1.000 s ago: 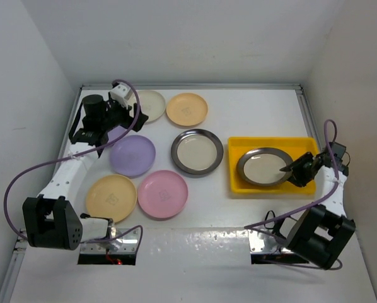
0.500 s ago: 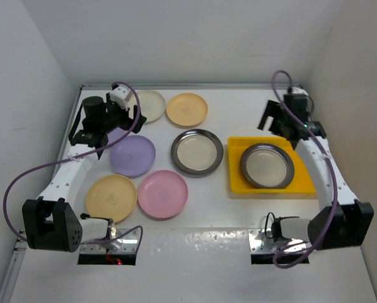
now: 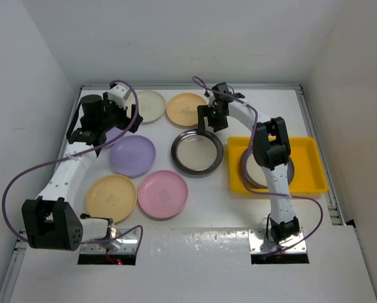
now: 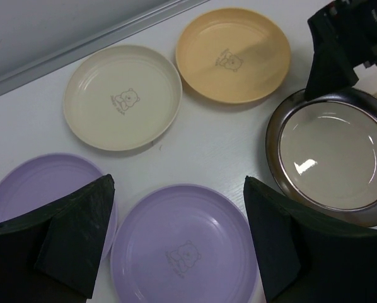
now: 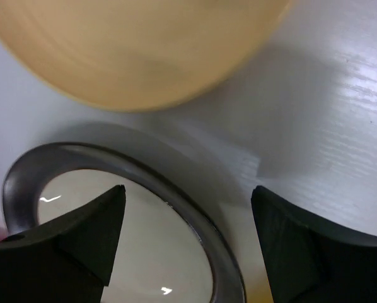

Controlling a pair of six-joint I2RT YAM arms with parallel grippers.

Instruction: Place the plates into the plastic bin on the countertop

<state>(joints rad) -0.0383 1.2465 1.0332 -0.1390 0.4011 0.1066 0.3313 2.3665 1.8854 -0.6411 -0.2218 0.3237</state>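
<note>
Yellow plastic bin (image 3: 308, 167) lies lengthwise left-to-right; left hand (image 4: 176, 211) and right hand (image 5: 188, 192) gape empty.

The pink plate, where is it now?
In the top view the pink plate lies on the countertop, just right of the nearest orange-yellow plate, outside the bin.

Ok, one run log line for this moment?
left end effector: open above lilac plate | right end effector: open at steel plate rim | bin: holds other steel plate

White arm links (image 3: 62, 175), black joints (image 3: 46, 224), purple cables (image 3: 5, 196), silver base plates (image 3: 110, 243).
</note>
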